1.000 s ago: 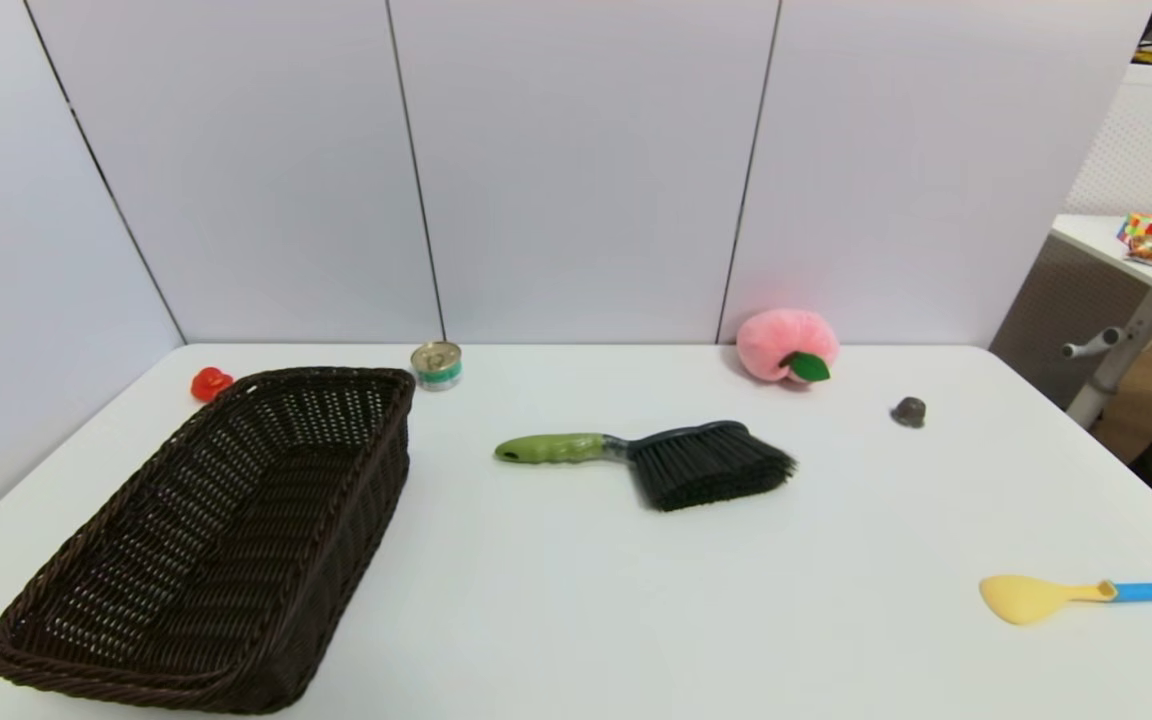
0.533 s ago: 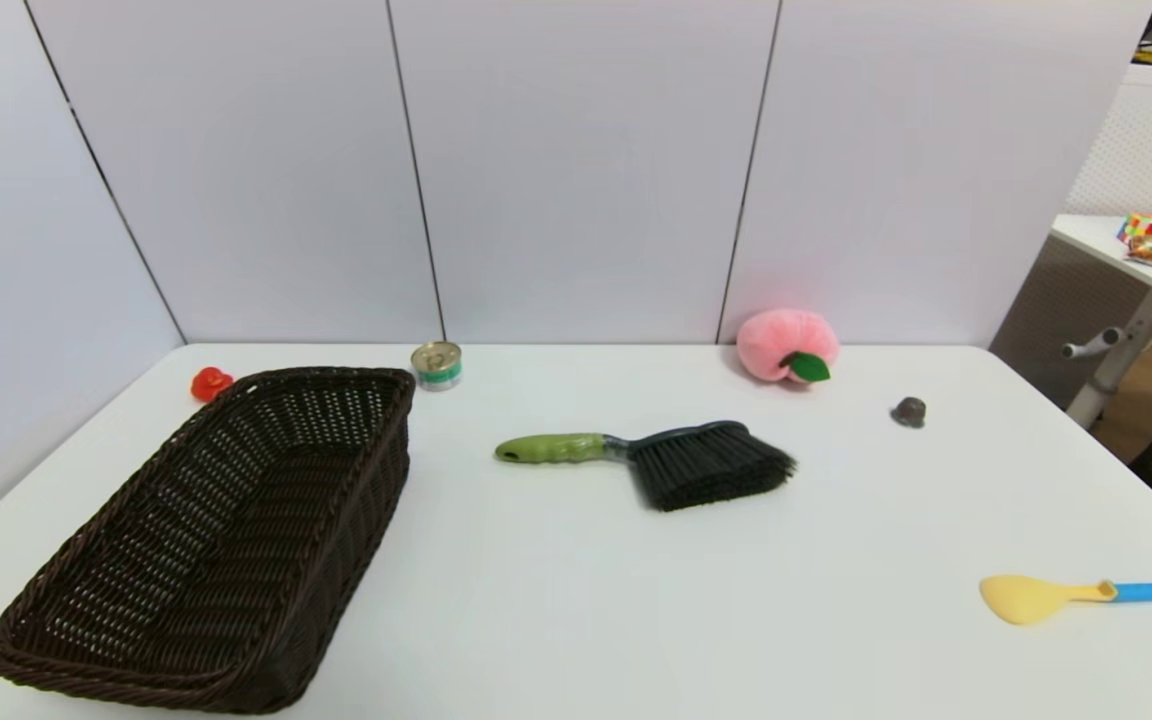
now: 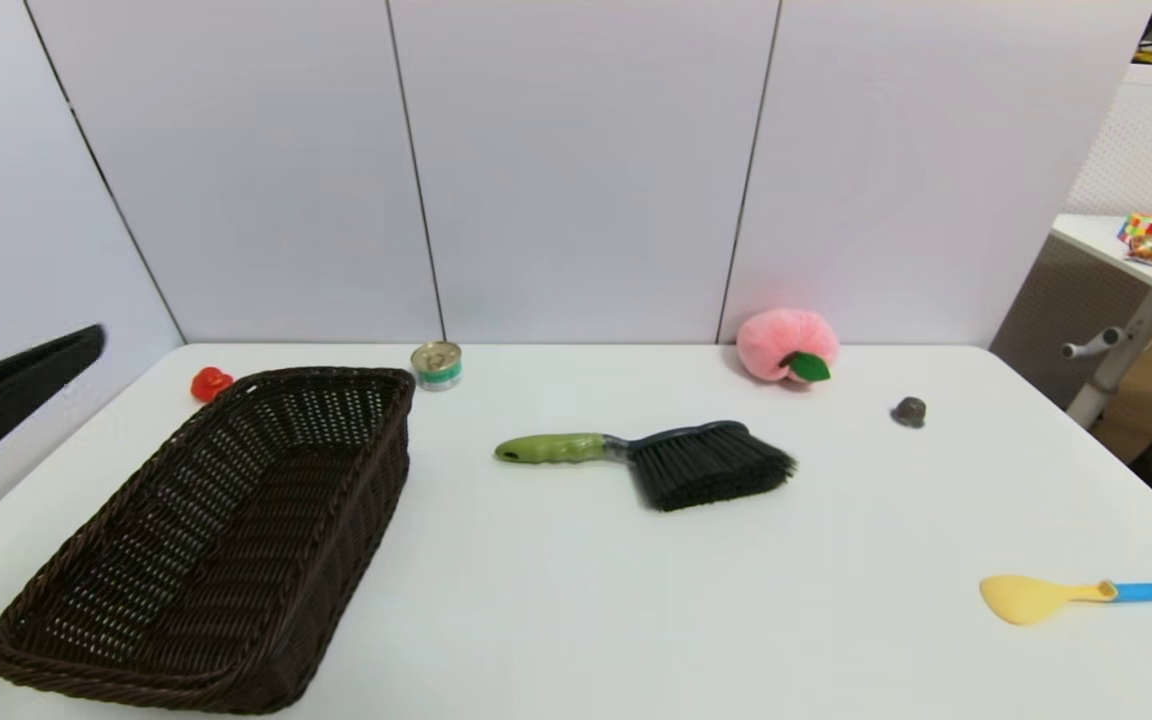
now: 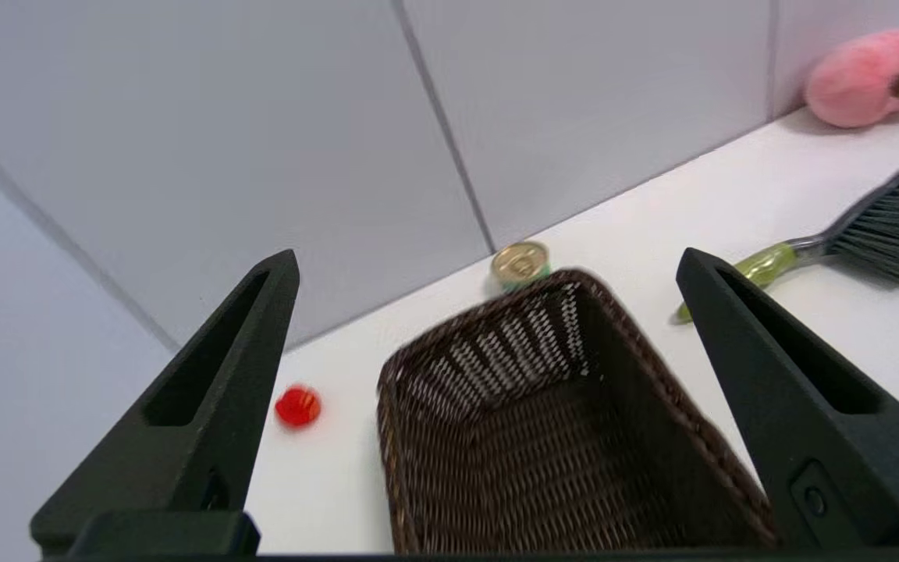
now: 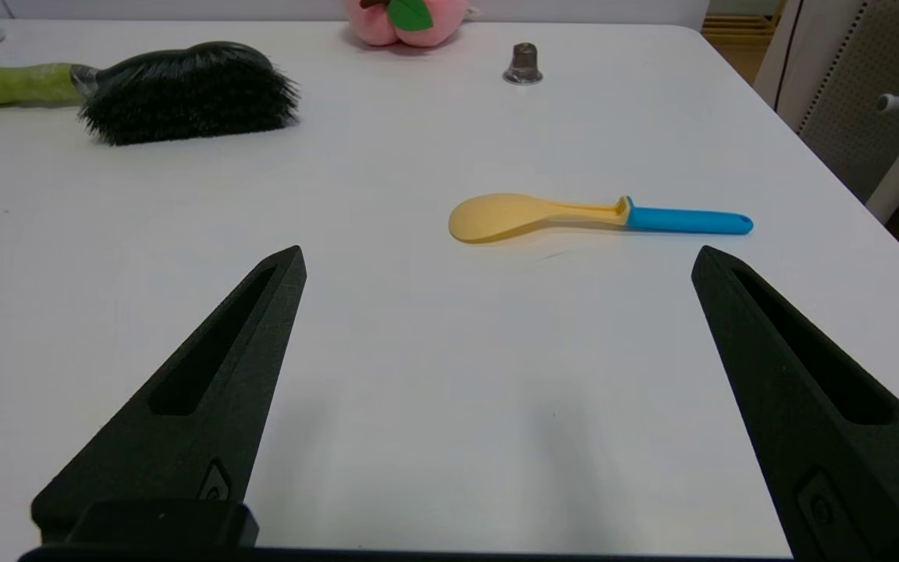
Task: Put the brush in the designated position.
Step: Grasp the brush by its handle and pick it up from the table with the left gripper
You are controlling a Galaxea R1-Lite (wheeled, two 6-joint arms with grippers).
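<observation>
The brush (image 3: 656, 460) lies flat mid-table, lime-green handle pointing left and black bristles to the right; the left wrist view shows the brush (image 4: 879, 226) past the basket, and the right wrist view shows the brush (image 5: 184, 90) far off. My left gripper (image 3: 21, 287) hangs open at the far left edge, above the table and left of the dark wicker basket (image 3: 376, 378). In its own view the left gripper (image 4: 487, 256) looks down at the basket (image 4: 387, 375) with nothing between its fingers. My right gripper (image 5: 498, 254) is open, low over the near right table, and out of the head view.
A yellow spoon with a blue handle (image 3: 1076, 595) lies near right. At the back stand a small can (image 3: 436, 364), a red toy (image 3: 210, 383), a pink plush peach (image 3: 786, 346) and a small dark knob (image 3: 908, 411). A side table (image 3: 1106, 240) stands beyond the right edge.
My left gripper has come into the head view at the left edge; before it was out of sight. The brush and the other things have not moved.
</observation>
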